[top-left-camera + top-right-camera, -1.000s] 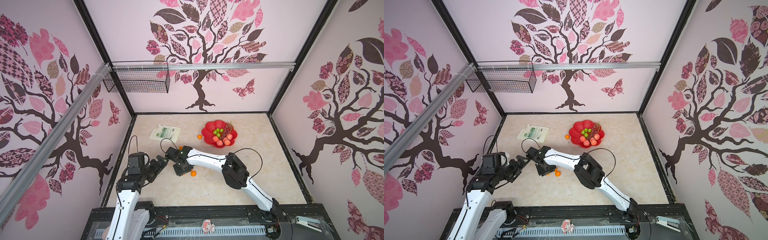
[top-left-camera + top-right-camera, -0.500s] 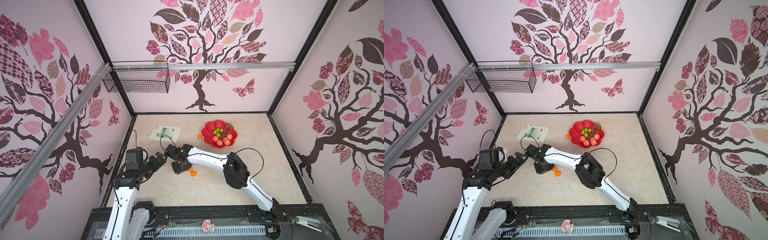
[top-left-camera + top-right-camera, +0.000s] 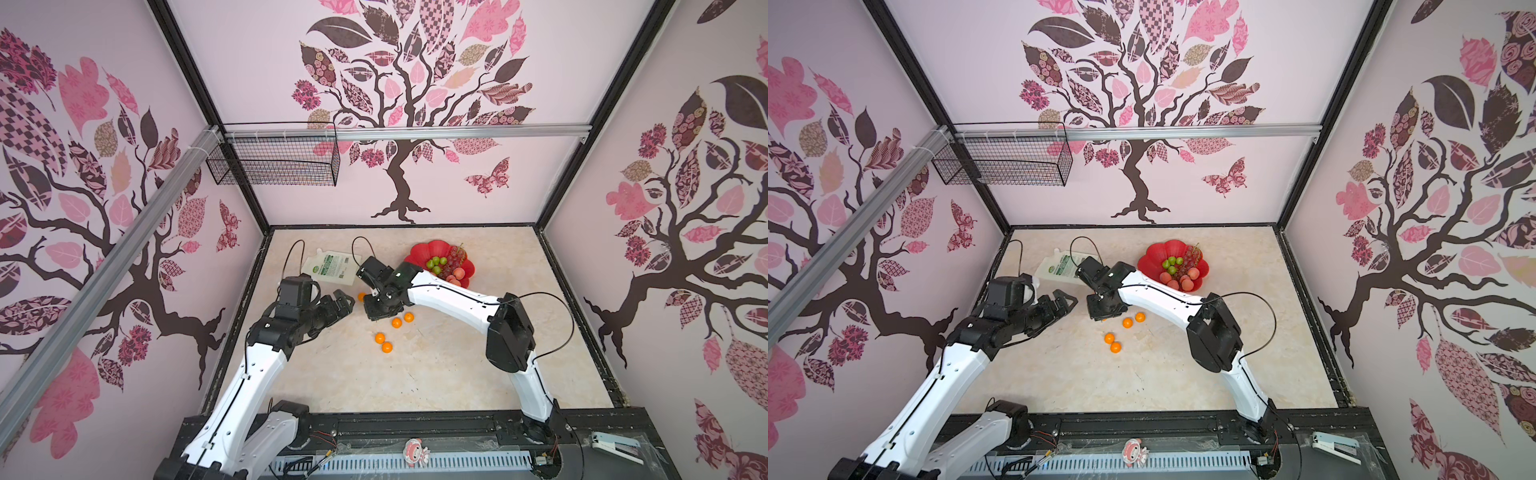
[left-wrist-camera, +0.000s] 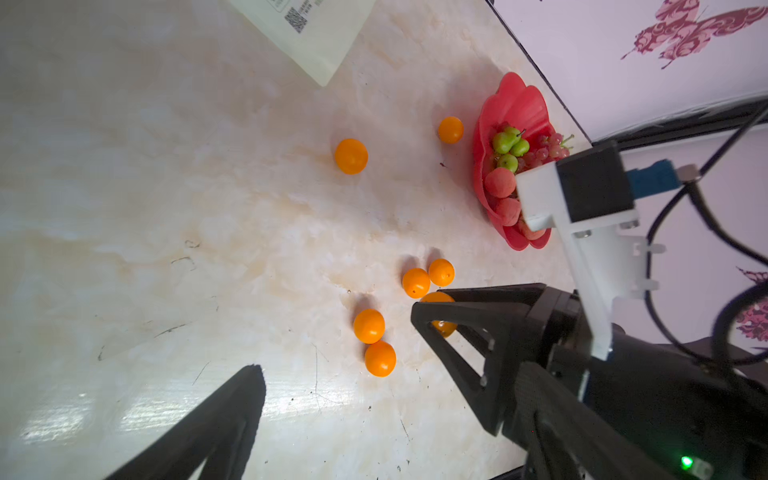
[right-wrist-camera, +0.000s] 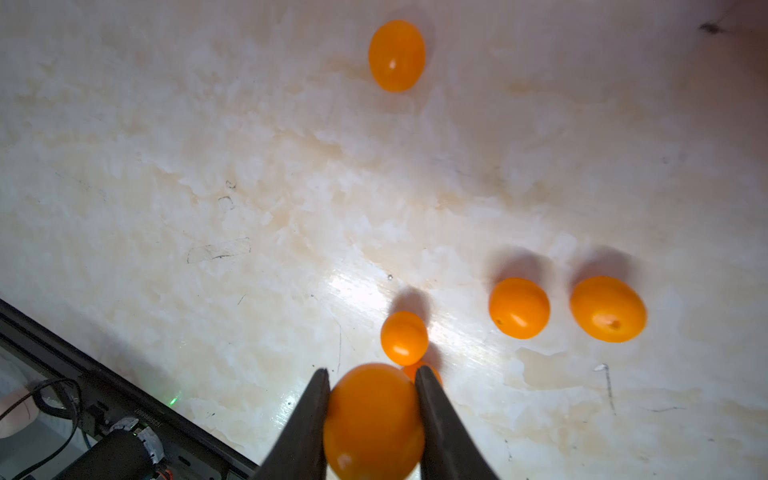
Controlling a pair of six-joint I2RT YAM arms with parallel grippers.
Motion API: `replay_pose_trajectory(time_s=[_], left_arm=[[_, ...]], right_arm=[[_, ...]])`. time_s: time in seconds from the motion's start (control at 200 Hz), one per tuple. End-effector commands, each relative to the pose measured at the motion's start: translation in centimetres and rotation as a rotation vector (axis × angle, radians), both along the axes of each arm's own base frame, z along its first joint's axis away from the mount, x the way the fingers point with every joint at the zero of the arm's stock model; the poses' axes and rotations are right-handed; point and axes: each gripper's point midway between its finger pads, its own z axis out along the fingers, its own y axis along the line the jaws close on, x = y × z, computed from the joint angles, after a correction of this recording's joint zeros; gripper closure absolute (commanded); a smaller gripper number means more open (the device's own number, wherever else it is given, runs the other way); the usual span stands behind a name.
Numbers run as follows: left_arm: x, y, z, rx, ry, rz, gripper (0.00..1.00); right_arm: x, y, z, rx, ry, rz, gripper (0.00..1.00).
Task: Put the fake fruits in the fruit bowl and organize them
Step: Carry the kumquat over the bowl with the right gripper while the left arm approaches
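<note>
Your right arm folds at a raised elbow on the near side of the fruit bowl (image 3: pixel 419 251) and stretches out past its left edge, wrist tipped down. The right gripper (image 5: pixel 372 374) pinches an orange ball (image 5: pixel 374 419). Farther left of the bowl, your left gripper (image 3: pixel 347 303) is spread wide and holds nothing. Loose oranges (image 3: pixel 397 323) lie near the bowl, and pears (image 3: pixel 435 262), peaches (image 3: pixel 458 273) and grapes (image 3: pixel 455 254) sit inside it.

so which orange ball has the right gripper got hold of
The orange ball clamped in the right gripper; the rest lie loose on the table.
</note>
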Motion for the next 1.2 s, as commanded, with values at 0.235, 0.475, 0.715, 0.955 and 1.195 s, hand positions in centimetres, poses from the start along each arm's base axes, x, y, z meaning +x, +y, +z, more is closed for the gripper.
replay_pose_trajectory(time_s=[0.235,0.475,0.715,0.955,1.195], left_arm=[[4.3,-6.1,1.8,0.016,-0.111,-0.087,0.02],[6.8,-11.6,1.0,0.037,-0.111,-0.202,0.02],[9.9,-14.2,0.8,0.03,-0.124,-0.226,0.02],[12.7,-13.7,0.3,0.013,-0.123,-0.187,0.02],[14.5,-12.3,-0.6,0.016,-0.124,-0.159,0.02]], right_arm=[[3.9,-8.6,2.0,0.018,-0.027,-0.151,0.67],[8.1,-14.4,2.1,0.024,-0.048,-0.269,0.68],[12.1,-16.0,0.3,0.019,-0.039,-0.315,0.68],[15.9,-15.1,-1.6,-0.011,-0.033,-0.31,0.68],[18.5,-14.2,-3.5,-0.028,-0.029,-0.321,0.68]])
